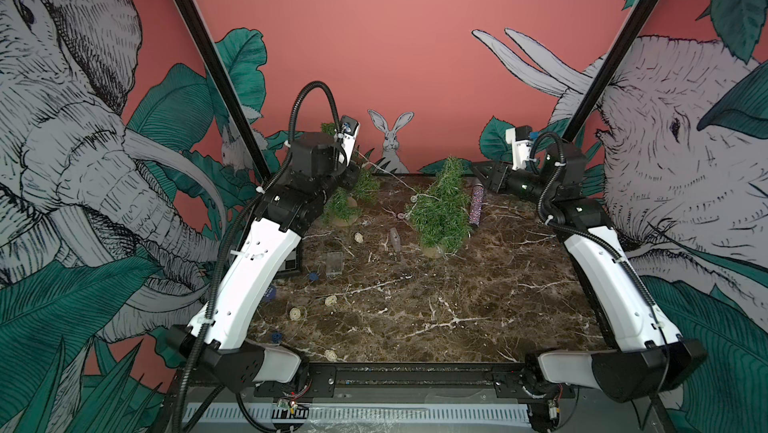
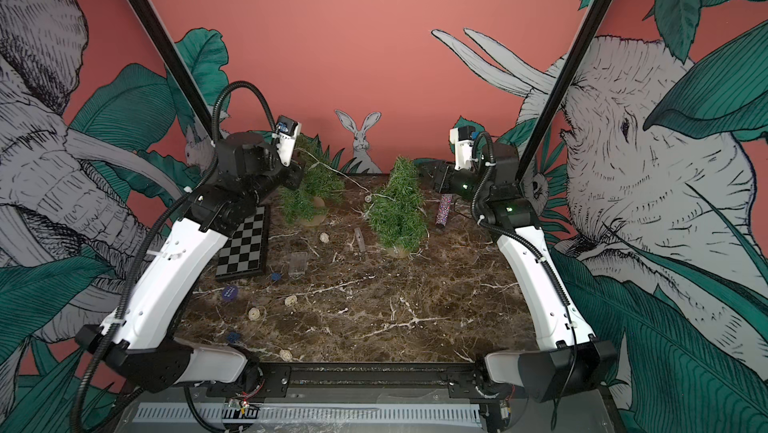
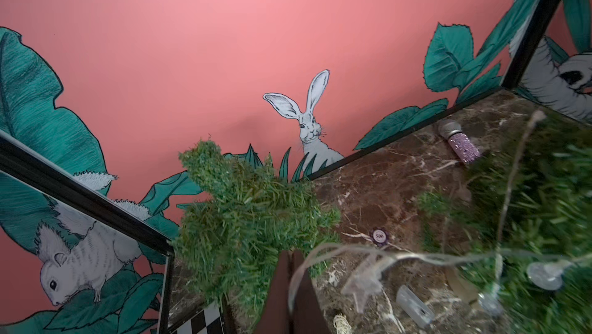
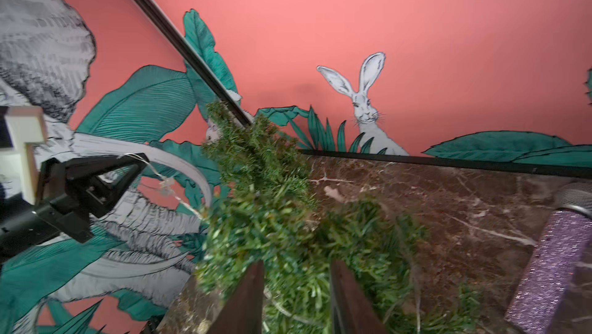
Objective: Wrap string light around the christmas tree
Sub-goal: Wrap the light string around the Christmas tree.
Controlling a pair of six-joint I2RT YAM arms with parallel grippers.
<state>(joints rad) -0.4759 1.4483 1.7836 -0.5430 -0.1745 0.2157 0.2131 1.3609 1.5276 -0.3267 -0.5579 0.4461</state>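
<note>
Two small green christmas trees stand at the back of the marble table: one at the back left (image 1: pixel 351 196) and one in the middle (image 1: pixel 441 206) on a wooden base. The string light (image 1: pixel 386 172) is a thin wire with small bulbs. It runs from my left gripper (image 3: pixel 291 254) to the middle tree, and the left gripper is shut on the wire. That gripper's tip (image 4: pixel 141 160) also shows in the right wrist view with the wire (image 4: pixel 166 185) coming off it. My right gripper (image 4: pixel 296 271) is open by the middle tree's top, with green branches between its fingers.
A purple glitter microphone (image 1: pixel 477 206) lies right of the middle tree. A chessboard (image 2: pixel 245 248), a clear plastic box (image 1: pixel 333 264), a poker chip (image 3: pixel 380 236) and small woven balls (image 1: pixel 331 300) lie on the table's left and front.
</note>
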